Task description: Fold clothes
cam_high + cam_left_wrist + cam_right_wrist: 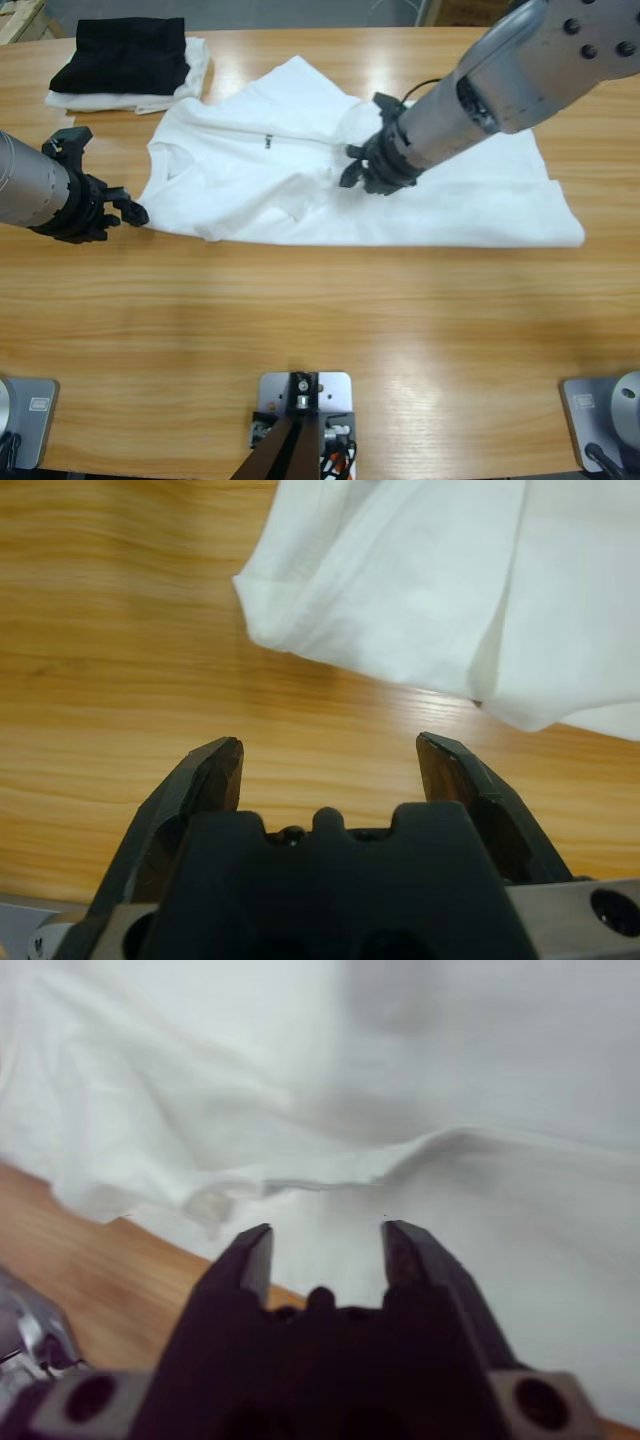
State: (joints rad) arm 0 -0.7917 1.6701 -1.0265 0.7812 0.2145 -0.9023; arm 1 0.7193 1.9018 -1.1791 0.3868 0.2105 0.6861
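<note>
The left tool sits at the table's 9 o'clock side, its two black jaws spread wide with only bare wood between them. It holds nothing. In the left wrist view the left tool points at a rounded, hemmed fold of the white T-shirt, which lies just beyond the jaw tips toward 12 to 1 o'clock, near them but not touching. In the high view that same fold is the shirt's edge closest to the 9 o'clock side, right beside the jaw tips.

The right tool comes in from the 1 o'clock corner on a long silver arm and is down over the middle of the white T-shirt. In the right wrist view the right tool has its jaws parted by a moderate gap, with white cloth filling the view ahead of them and a raised ridge of fabric running across just beyond the tips. Whether the tips press on the cloth cannot be told; nothing is pinched between them.

The shirt lies spread across the table's far half, from about 10 o'clock to 3 o'clock, rumpled, with one part folded over itself near the middle and a small dark mark on its upper surface. Its wide plain edge stretches toward 3 o'clock.

At the 11 o'clock corner, apart from the shirt, a black folded garment rests on top of a white folded piece.
</note>
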